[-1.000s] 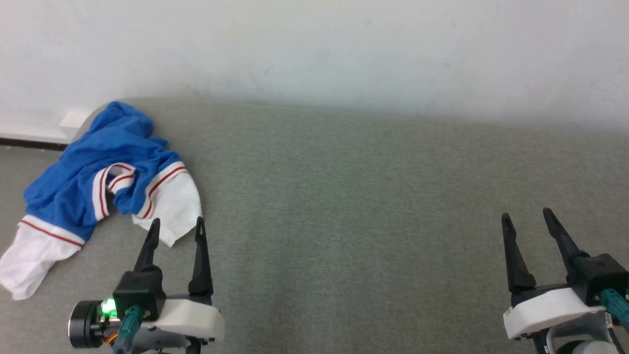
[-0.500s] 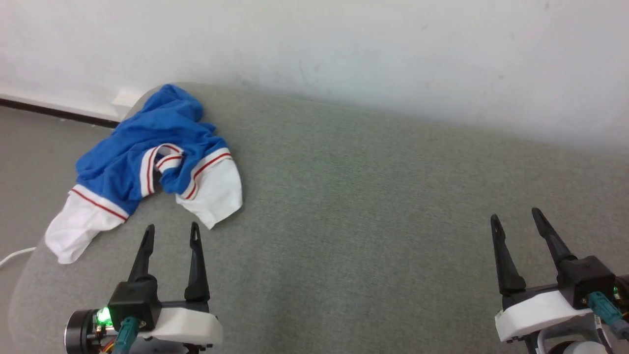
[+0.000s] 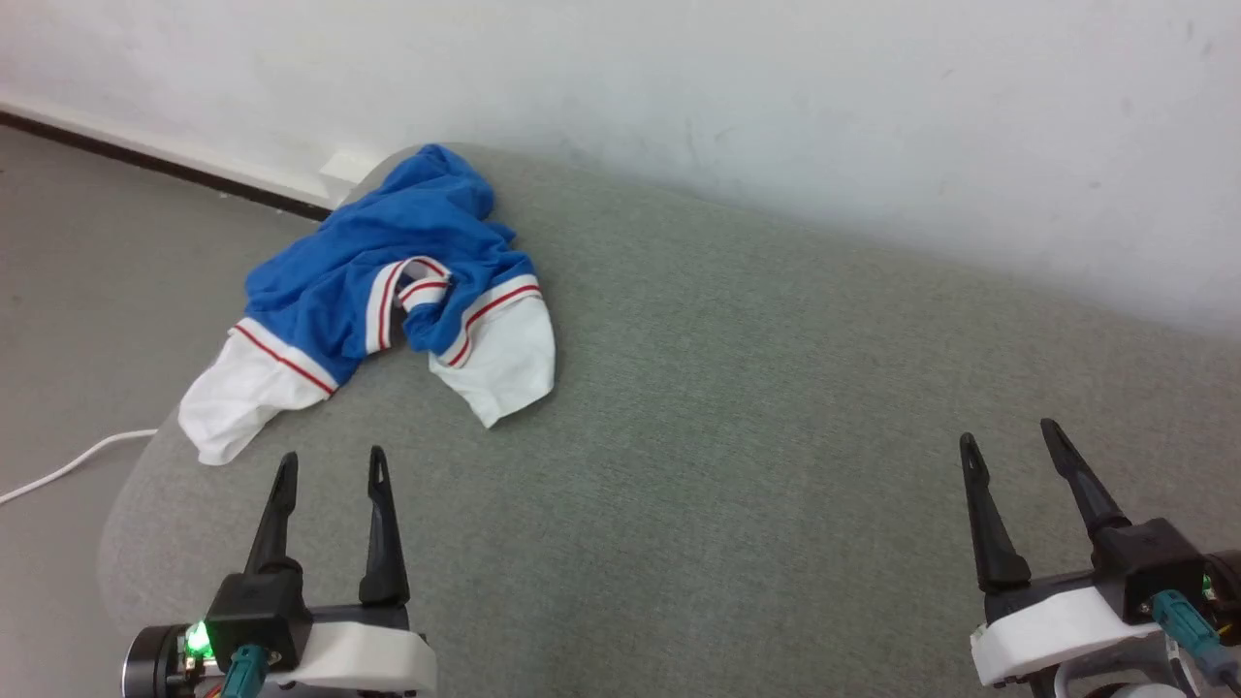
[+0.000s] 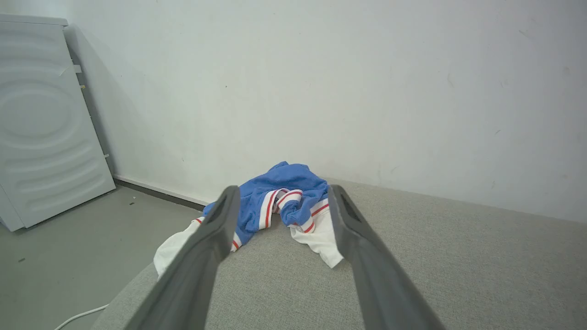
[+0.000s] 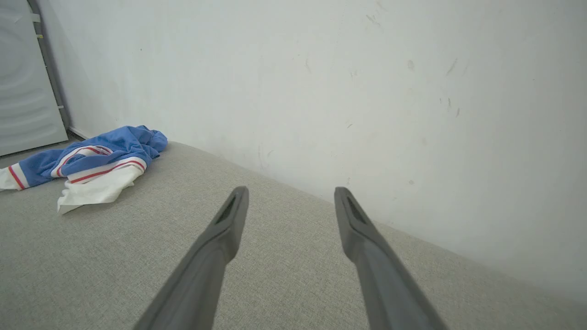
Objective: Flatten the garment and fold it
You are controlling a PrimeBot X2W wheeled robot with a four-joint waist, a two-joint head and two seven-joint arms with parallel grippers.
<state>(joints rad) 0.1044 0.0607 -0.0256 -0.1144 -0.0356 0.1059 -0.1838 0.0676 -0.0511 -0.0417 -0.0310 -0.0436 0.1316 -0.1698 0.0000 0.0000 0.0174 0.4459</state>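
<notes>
The garment (image 3: 320,296) lies crumpled at the far-left rounded corner of the grey upholstered surface (image 3: 727,407), one white sleeve draped over its left edge, with the left gripper (image 3: 330,458) near it and the right gripper (image 3: 1008,431) well apart, both released, jaws spread, empty.

The left gripper (image 3: 332,454) and the right gripper (image 3: 1008,431) are built alike: two long black fingers (image 3: 383,543), broad at the root and tapering to slim tips with a small slot near each end. Each finger grows from a black block (image 3: 260,606) seated on a rounded white housing (image 3: 364,659). Behind each block sits a teal plug (image 3: 1178,616). Beside the left gripper's block a green light (image 3: 199,638) glows next to a black cylinder (image 3: 155,661) with a paler rim.
</notes>
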